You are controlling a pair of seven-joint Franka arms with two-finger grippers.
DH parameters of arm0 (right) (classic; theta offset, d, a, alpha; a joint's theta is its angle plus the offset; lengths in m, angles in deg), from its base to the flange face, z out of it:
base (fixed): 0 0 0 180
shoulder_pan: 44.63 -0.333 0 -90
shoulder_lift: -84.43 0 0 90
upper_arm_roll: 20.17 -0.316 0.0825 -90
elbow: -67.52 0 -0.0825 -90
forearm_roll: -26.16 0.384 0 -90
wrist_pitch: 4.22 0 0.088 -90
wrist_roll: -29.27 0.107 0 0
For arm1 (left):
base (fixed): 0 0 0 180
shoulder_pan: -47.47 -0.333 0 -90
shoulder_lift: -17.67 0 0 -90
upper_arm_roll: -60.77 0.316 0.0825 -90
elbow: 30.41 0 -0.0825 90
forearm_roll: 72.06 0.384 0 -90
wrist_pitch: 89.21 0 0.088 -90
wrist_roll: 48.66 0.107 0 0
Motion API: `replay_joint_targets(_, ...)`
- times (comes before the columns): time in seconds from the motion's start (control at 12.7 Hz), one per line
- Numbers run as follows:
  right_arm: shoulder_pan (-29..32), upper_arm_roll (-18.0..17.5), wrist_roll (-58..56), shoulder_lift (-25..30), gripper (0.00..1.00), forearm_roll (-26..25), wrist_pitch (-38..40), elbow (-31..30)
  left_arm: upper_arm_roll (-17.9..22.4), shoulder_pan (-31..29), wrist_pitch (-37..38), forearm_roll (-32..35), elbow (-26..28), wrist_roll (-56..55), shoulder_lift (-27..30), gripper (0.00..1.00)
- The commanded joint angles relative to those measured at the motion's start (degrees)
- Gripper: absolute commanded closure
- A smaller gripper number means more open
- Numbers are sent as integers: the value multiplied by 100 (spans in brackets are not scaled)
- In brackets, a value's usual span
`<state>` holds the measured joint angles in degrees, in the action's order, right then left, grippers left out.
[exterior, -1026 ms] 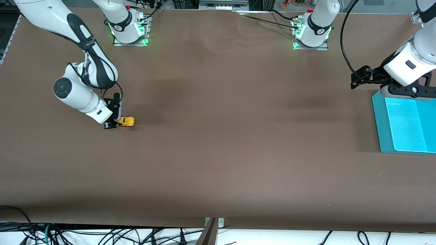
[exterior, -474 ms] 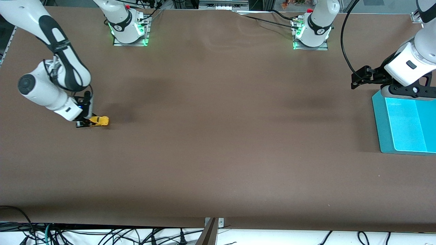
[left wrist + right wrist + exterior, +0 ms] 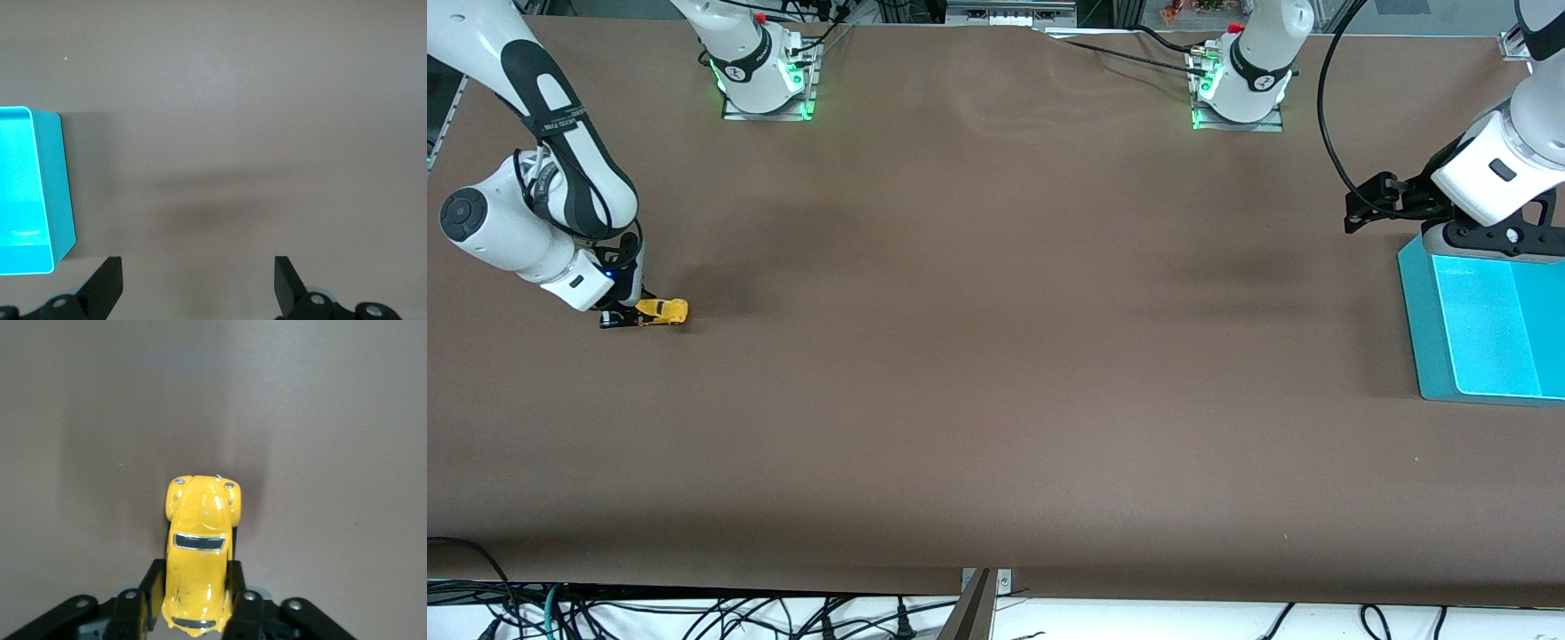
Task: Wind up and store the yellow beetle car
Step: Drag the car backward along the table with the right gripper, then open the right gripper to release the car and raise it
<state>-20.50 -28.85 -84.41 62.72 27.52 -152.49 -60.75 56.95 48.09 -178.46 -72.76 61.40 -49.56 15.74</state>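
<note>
Sitting between the right gripper's point(image 3: 195, 600) fingers, the yellow beetle car point(image 3: 199, 553) points outward.

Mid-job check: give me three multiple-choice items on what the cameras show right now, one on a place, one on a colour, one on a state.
1. Where is the yellow beetle car?
A. in the bin
B. on the table, toward the right arm's end
C. under the left gripper

2. What colour is the bin?
A. red
B. white
C. turquoise

3. How is the left gripper?
A. open, holding nothing
B. shut on the car
C. shut on the bin

Answers: B, it sits between the right gripper's fingers there; C, its walls and floor are turquoise; A, its fingers stand apart beside the bin.
</note>
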Motion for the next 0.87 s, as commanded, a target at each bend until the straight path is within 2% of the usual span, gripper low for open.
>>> replay_joint_targets(0.0, 30, -194, 171, -132, 0, 48, 682, 327, -14, -45, 57, 52, -5, 126, 17, 0)
replay_joint_targets(0.24, 4, -712, 979, 61, 0, 66, 2166, 1336, -23, -36, 57, 52, -13, 126, 17, 0)
replay_joint_targets(0.39, -13, -863, 1234, 297, 0, -101, 2967, 1900, -23, -36, 57, 35, -22, 108, 17, 0)
replay_joint_targets(0.55, -13, -1003, 1576, 832, 0, -373, 3242, 2008, -31, -19, 57, -122, 12, 108, -35, 0)
replay_joint_targets(0.79, -145, -1021, 2654, 1685, 0, -330, 3340, 2043, -31, -54, 57, -211, 48, 108, -149, 0)
